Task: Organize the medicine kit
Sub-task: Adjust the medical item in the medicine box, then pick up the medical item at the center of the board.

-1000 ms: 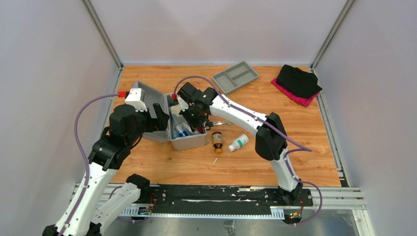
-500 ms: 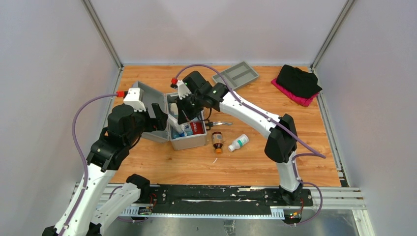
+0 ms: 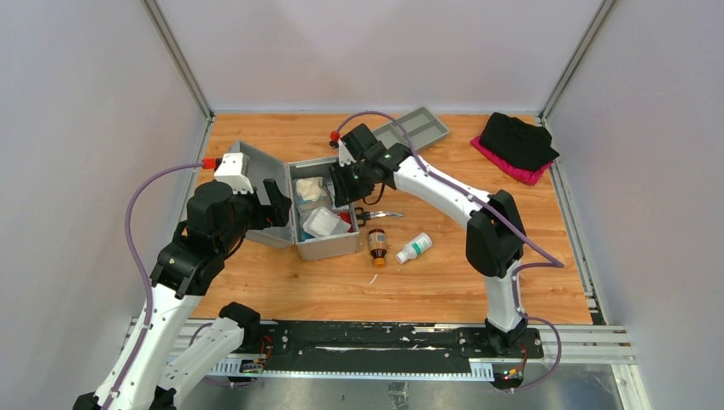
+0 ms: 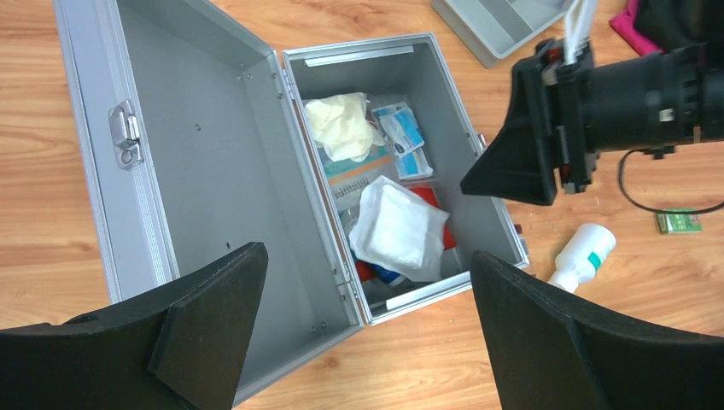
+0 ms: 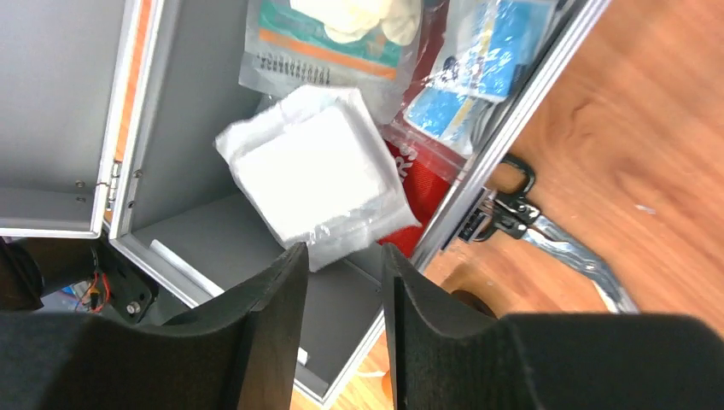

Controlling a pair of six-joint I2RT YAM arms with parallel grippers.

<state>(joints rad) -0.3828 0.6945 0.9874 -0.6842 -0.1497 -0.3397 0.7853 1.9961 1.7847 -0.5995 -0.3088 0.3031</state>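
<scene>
Right gripper (image 3: 341, 183) backed out of medicine kit (image 3: 329, 246), fingers slightly parted, empty. Left gripper (image 4: 363, 256) wide open over lid (image 4: 196, 162). Kit sat left-centre on table (image 3: 529, 282), lid swung left, long axis near-to-far. White gauze pack (image 4: 399, 229) hid most of red pouch (image 5: 410, 171).

Left arm (image 3: 183, 256) stands up from the near-left corner of the table, elbow bent, wrist tipped over so the left gripper (image 4: 367, 342) aims right and only slightly down, jaws spread really wide with nothing between them. Right arm (image 3: 491, 239) rises from the near edge, right of centre, folds at the elbow and sends a long forearm back and left towards the middle of the far half. Right gripper (image 5: 344, 329) points down, jaws only a bit apart, nothing pinched.
</scene>
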